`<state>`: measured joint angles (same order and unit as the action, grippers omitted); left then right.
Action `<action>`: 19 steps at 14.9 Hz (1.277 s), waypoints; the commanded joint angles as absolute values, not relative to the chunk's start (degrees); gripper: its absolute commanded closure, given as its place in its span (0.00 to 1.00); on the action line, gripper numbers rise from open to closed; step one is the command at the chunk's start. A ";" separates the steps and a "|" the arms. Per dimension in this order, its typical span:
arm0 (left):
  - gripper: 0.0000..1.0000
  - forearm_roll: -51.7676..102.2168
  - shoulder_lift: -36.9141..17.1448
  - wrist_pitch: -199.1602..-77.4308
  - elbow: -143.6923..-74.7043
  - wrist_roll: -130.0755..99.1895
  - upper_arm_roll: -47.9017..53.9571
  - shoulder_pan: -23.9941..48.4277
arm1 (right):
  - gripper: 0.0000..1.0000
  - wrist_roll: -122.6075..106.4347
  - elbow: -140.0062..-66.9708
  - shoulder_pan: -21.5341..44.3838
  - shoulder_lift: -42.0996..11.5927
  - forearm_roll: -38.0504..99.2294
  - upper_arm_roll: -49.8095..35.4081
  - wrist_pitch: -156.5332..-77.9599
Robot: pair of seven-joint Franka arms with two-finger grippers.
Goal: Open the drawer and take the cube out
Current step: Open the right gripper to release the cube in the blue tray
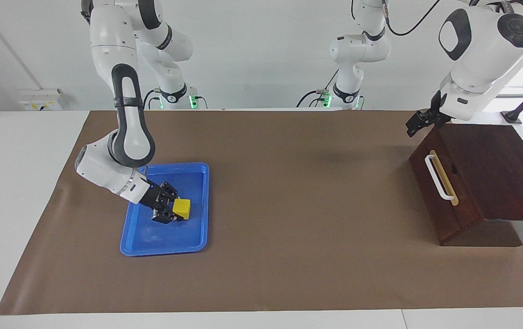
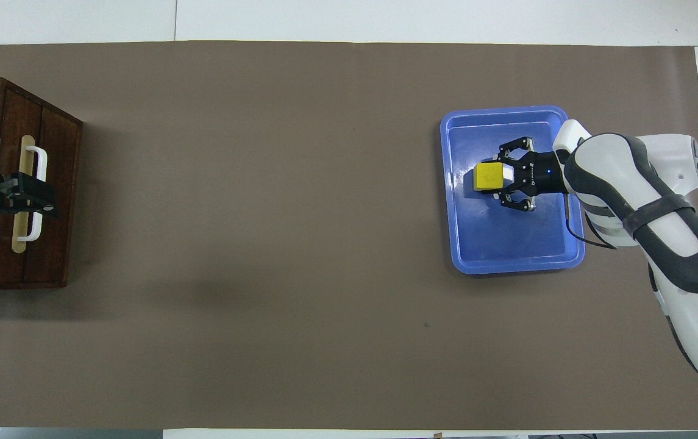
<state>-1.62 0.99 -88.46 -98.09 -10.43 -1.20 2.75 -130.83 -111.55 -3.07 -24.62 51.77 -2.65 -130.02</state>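
We see the right gripper (image 1: 173, 211) low in the blue tray (image 1: 197, 242), its fingers pinching the yellow cube (image 1: 182, 208) from two sides. The cube sits inside the tray, at about its middle, toward the right arm's end of the table; whether it rests on the tray floor or hangs just above it we cannot tell. In the overhead view the same gripper (image 2: 503, 178) reaches in over the tray (image 2: 455, 244) wall, with the cube (image 2: 488, 177) at its fingertips.

At the left arm's end of the table stands the dark wooden cabinet (image 1: 499, 160) with its drawer (image 1: 435, 192) shut and the white bar handle (image 1: 438, 177) free. The left gripper (image 1: 414, 122) is raised in the air, clear of the wood, over the cabinet's front edge, with its fingers spread and nothing between them. From overhead the left gripper (image 2: 35, 196) covers part of the handle (image 2: 38, 160).
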 commanded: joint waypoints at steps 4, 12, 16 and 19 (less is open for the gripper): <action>0.00 0.35 -0.88 -81.65 -92.28 -1.67 -4.13 5.01 | 0.00 -133.07 -111.27 -3.87 -25.31 53.35 -2.90 -129.38; 0.00 0.09 0.09 -84.29 -93.43 -2.46 -1.93 5.89 | 0.00 -129.13 -110.48 -5.80 -21.90 53.17 -2.29 -121.38; 0.00 0.09 0.17 -84.38 -93.43 -2.55 -2.28 4.84 | 0.00 -120.52 -110.48 -5.45 -16.62 52.30 -2.20 -117.70; 0.00 0.09 0.26 -84.38 -93.43 -2.55 -2.29 4.92 | 0.00 -110.34 -110.39 -4.66 -11.00 46.88 -2.20 -115.58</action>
